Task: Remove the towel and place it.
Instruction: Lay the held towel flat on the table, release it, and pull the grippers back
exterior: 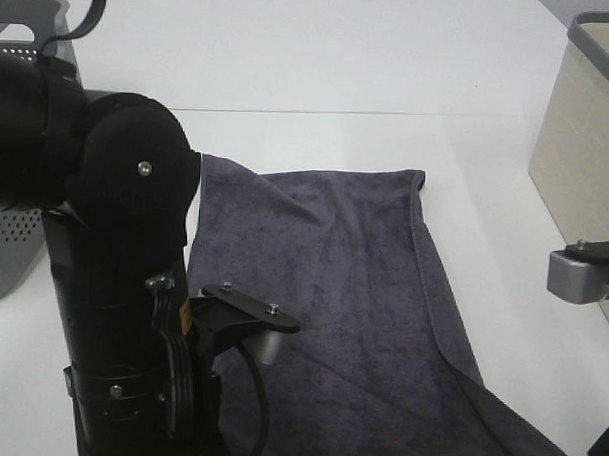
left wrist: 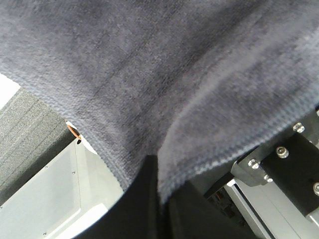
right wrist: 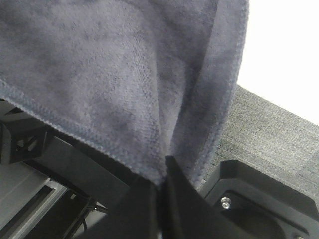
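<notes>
The dark charcoal-grey towel (exterior: 342,289) lies spread lengthwise on the white table (exterior: 340,69), its far end flat and its near end running off the table's front edge. My left gripper (left wrist: 160,199) is shut on the towel's near hem (left wrist: 149,99), which bunches between the black fingers. My right gripper (right wrist: 160,191) is shut on the other near corner of the towel (right wrist: 99,74). Both grippers themselves are below the bottom edge of the high view.
A grey perforated basket (exterior: 14,238) stands at the far left behind my left arm (exterior: 113,281). A beige bin (exterior: 587,148) with a grey rim stands at the right edge. My right arm's wrist (exterior: 583,273) is at the right.
</notes>
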Controlling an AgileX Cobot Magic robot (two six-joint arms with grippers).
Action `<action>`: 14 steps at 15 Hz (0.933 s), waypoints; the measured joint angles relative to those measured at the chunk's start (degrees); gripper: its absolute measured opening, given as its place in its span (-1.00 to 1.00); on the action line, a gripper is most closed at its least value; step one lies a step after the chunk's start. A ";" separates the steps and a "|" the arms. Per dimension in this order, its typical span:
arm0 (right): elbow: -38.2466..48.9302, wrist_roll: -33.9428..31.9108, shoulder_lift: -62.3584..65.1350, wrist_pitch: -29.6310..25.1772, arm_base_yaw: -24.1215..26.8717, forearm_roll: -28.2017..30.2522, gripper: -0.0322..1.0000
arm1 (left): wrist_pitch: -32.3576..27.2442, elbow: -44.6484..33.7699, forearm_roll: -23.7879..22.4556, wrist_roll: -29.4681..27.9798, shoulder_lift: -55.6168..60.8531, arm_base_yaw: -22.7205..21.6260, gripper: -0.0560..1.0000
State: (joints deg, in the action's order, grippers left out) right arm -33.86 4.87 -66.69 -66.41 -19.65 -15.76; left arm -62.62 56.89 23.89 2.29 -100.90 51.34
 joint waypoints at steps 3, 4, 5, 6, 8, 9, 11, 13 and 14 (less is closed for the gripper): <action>0.00 1.38 -3.90 0.40 0.00 -0.40 -0.91 | 0.34 0.00 0.17 0.40 -0.69 0.00 -0.89; 0.00 1.38 -4.58 0.46 0.00 -0.46 -0.91 | 0.52 0.00 0.80 1.03 -0.69 0.00 -0.89; 0.00 1.38 -4.70 0.46 0.00 -0.46 -0.89 | 0.63 0.00 1.60 1.60 -0.69 0.00 -0.89; 0.00 1.38 -4.70 0.29 0.00 -0.63 -0.86 | 0.74 0.00 2.35 2.23 -0.69 0.00 -0.89; 0.00 1.38 -4.70 -0.17 0.00 -1.15 -0.75 | 0.69 0.00 4.07 3.09 -0.80 0.00 -0.89; 0.00 1.38 -4.70 -0.34 0.00 -1.32 -0.68 | 0.46 0.00 4.58 3.15 -0.80 0.00 -0.89; 0.00 1.32 -4.70 -1.55 0.00 -1.78 -0.41 | -0.11 0.00 4.58 3.27 -0.80 0.00 -0.88; 0.00 0.00 -4.70 -1.83 0.00 -1.95 -0.07 | -0.11 0.00 5.33 3.27 -0.80 0.00 -0.63; 0.00 -0.34 -4.70 -1.83 0.00 -1.95 0.06 | 0.06 0.00 6.19 2.86 -0.80 0.00 -0.41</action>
State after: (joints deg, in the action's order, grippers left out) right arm -33.86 4.53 -71.39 -68.24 -19.65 -17.70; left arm -62.57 56.89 30.08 5.16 -101.70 51.34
